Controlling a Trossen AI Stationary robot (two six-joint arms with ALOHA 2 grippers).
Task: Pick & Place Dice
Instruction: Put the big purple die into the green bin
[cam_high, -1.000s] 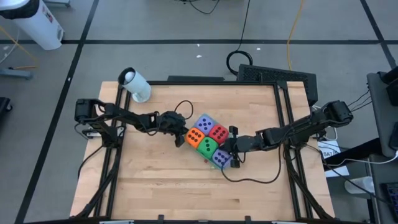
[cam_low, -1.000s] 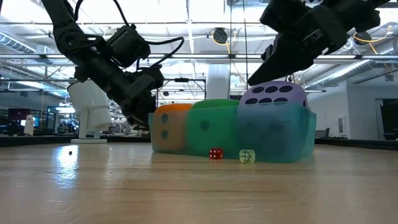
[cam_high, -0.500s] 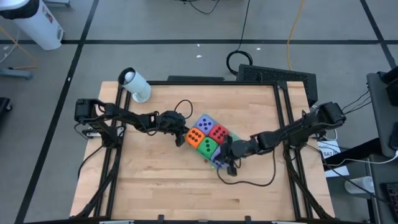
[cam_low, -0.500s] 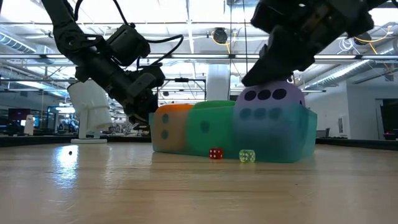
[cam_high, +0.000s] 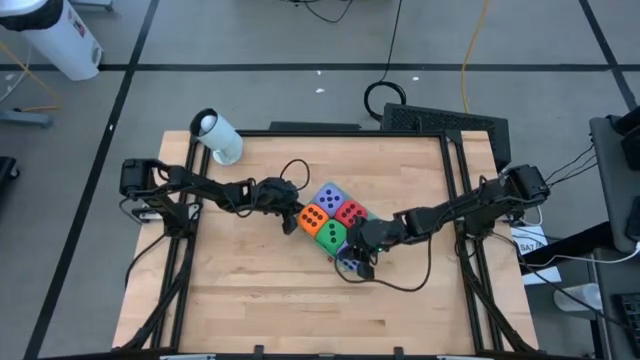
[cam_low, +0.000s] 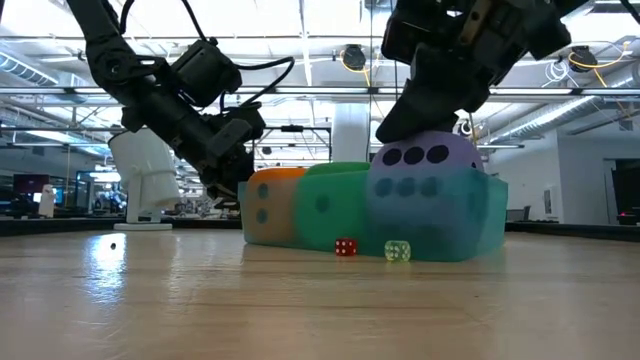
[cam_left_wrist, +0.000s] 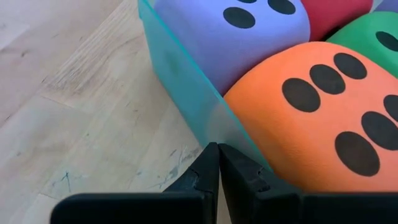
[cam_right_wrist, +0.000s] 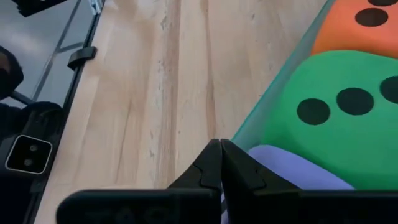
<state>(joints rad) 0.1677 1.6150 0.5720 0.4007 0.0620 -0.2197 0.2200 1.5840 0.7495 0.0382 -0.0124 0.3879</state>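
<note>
High view: the right gripper has come down over the last second and now sits on the near lavender die, covering most of it. In the low view that die has tipped toward the camera in the translucent green tray; only its top, with three pips, clears the wall. The left arm has not shifted.

Hidden or unclear: the red die is blocked in the low view. The right fingers touch the lavender die beneath them.

Fingers: the right pair are pressed together, holding nothing. The left fingers are also together, at the tray's corner beside the orange die; the left gripper holds nothing.

Dice: soft rounded cubes with dark pips, packed in the tray at mid-counter. The far lavender die, red, orange and green form a block. Two tiny dice, red and pale green, lie on the counter before the tray.
</note>
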